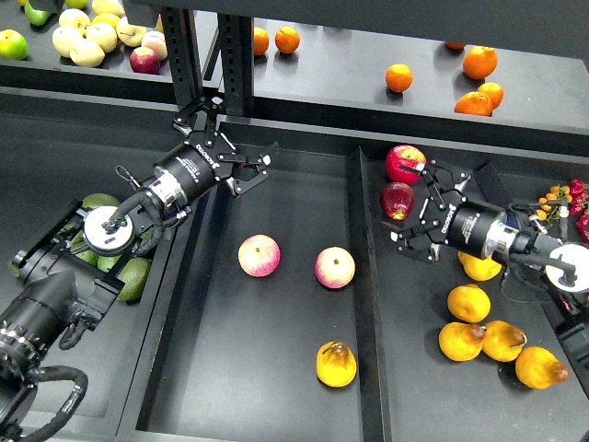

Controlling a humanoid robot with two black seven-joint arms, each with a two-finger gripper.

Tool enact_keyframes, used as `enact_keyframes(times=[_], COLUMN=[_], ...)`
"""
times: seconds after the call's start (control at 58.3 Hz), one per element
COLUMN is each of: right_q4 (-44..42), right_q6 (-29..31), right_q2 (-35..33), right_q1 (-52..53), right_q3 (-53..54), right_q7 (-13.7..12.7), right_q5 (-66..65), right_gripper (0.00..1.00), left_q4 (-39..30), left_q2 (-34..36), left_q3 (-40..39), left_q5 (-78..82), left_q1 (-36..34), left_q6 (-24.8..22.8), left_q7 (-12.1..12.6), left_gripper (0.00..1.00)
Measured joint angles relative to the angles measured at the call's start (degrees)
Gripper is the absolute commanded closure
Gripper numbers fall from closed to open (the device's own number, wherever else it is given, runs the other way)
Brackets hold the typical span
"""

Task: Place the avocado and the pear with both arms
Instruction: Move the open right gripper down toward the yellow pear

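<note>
now, by item:
left jaws (241, 158): released, empty, over the middle tray's (276, 405) far-left corner
right jaws (411, 214): spread, empty, beside a red apple (397, 199) in the right tray
pear (337, 364): middle tray, near edge
avocados (135, 276): left bin, under the left arm

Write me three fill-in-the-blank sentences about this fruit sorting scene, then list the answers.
1. The yellow-orange pear lying in the black centre tray shares it with ___ round pink-yellow apples.
2. Neither the left hand nor the right hand holds any ___.
3. The green avocados lie under the ___ arm.

Answers: two; fruit; left
</note>
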Motion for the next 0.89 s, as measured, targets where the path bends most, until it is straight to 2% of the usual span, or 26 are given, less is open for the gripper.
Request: enact_keyframes(times=[0.223,0.48,0.669,0.703,0.892], right_q4=[0.93,0.76,1.18,1.25,0.9], right_q6=[0.0,0.0,0.0,0.0,0.0], right_q2=[-0.5,-1.62,-3.31,-3.65,-2.54], right_q1=[-1.27,-0.67,2.08,3.94,6.09], right_q3=[-1.04,-3.43,-13.02,-17.46,-26.06], right_q7=[-0.06,-0.07,-0.07,-0.07,-0.07], right_q5=[1.35,1.11,-1.39,-1.75,-2.12], right_gripper=[0.0,0.0,0.0,0.0,0.0], left_q4=[-3.79,-4.74,-4.77,-4.77,-4.8], left_q2=[-0.05,-0.05,-0.05,-0.05,-0.05], left_q3=[-1.61,-2.82,-2.88,-2.88,-2.88], left_q5=[0.02,0.04,0.04,0.04,0.01], left_q1=[3.66,5.93,6.31,6.33,6.85], left_q6=[0.28,0.26,0.04,-0.12,-0.6], left_q7=[-1.37,-1.6,-1.62,-1.62,-1.61], left_gripper=[0.01,0.01,0.01,0.01,0.01])
